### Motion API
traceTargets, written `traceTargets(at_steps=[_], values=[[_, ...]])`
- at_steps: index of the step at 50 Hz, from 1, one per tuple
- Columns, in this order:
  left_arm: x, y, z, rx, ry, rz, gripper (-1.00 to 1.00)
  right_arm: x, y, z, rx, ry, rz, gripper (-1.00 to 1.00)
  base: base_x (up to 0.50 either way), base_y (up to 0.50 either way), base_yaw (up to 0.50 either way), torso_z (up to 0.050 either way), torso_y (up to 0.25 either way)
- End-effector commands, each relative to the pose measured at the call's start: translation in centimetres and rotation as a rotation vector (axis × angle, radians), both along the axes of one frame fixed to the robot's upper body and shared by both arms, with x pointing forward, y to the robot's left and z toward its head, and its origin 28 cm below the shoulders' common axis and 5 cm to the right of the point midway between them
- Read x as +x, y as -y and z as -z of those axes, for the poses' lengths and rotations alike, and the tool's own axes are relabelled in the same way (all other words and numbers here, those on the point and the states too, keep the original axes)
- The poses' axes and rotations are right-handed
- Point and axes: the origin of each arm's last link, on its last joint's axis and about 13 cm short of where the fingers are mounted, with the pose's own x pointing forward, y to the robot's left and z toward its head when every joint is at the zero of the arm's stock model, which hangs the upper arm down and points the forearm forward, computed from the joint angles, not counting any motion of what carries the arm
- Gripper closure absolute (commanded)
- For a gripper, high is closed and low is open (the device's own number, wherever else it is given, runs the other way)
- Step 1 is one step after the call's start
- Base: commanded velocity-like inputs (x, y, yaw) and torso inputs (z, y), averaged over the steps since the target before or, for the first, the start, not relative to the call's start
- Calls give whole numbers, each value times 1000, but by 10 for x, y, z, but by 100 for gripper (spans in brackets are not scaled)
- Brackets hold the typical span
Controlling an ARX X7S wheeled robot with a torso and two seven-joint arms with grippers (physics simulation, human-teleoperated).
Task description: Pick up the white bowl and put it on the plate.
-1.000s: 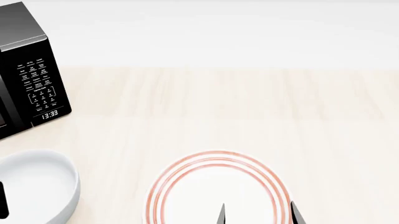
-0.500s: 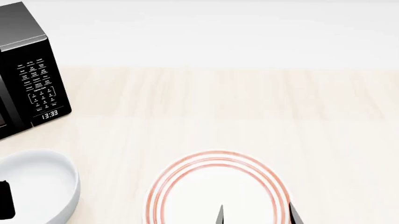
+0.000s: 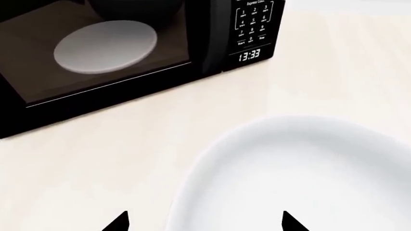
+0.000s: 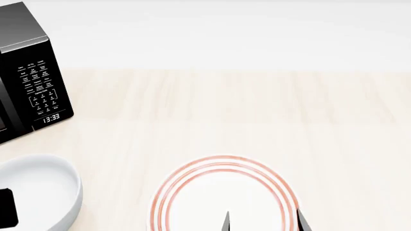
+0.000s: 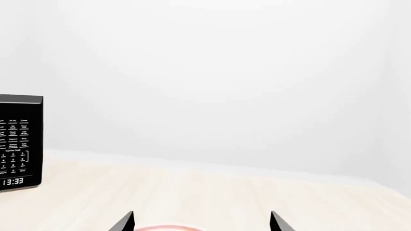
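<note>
The plain white bowl (image 4: 38, 190) sits on the pale wooden counter at the lower left of the head view. It fills the near part of the left wrist view (image 3: 301, 178). My left gripper (image 3: 204, 222) is open, its two dark fingertips straddling the bowl's near rim; in the head view one dark finger (image 4: 6, 209) shows over the bowl. The red-ringed plate (image 4: 222, 195) lies at the bottom centre. My right gripper (image 4: 263, 221) is open over the plate's near side, and the plate's rim (image 5: 163, 227) just shows between its tips (image 5: 202, 222) in the right wrist view.
A black microwave (image 4: 26, 72) stands at the back left, its clock reading 13:33; through its door a grey turntable (image 3: 106, 45) shows. A white wall (image 5: 212, 72) rises behind the counter. Bare counter (image 4: 257, 106) stretches to the right and back.
My left gripper's dark finger has crept further into the head view over the bowl's near side. The right gripper's tips have barely shifted. Bowl and plate have not moved.
</note>
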Motion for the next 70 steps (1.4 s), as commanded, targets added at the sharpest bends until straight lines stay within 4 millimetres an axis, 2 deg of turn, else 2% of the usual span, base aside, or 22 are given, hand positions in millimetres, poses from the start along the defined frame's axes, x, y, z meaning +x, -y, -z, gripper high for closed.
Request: traceTargets(at_steps=[1, 22, 23, 54, 70], values=[[9, -7, 5, 5, -2, -12, -100, 0, 0, 1, 0, -2, -2, -100, 0, 0, 0, 0, 0], [15, -9, 11, 0, -3, -18, -100, 0, -1, 1, -3, -2, -5, -100, 0, 0, 0, 0, 0], [15, -9, 11, 0, -1, -19, 100, 0, -1, 1, -2, -2, -4, -100, 0, 0, 0, 0, 0], [10, -9, 12, -45, 25, -39, 100, 1, -1, 3, -4, -6, -9, -100, 0, 0, 0, 0, 0], [10, 0, -11, -58, 106, -21, 100, 1, -2, 3, -4, -7, -10, -100, 0, 0, 0, 0, 0]])
